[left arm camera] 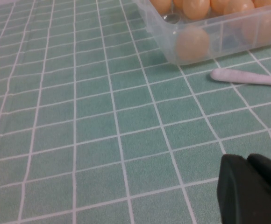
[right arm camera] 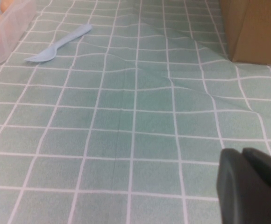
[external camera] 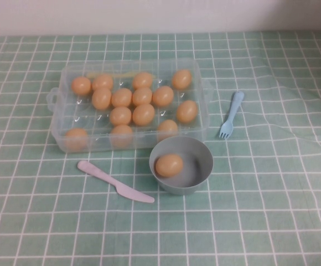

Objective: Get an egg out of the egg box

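From high up, one egg (external camera: 169,164) sits in the grey bowl (external camera: 196,180), just in front of the egg box (external camera: 58,130). Only the wrist views show the grippers: left gripper (left arm camera: 253,191) jaws shut, empty; right gripper (right arm camera: 252,189) jaws shut, empty.

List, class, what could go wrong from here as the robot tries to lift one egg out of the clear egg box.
1. The eggs lie close together in the egg box, so fingers may knock a neighbour.
2. The bowl, already holding an egg, and the pink knife lie just in front of the box; a low approach could hit them.
3. Both grippers, left and right, sit far in front of the box; both are shut and one must open first.
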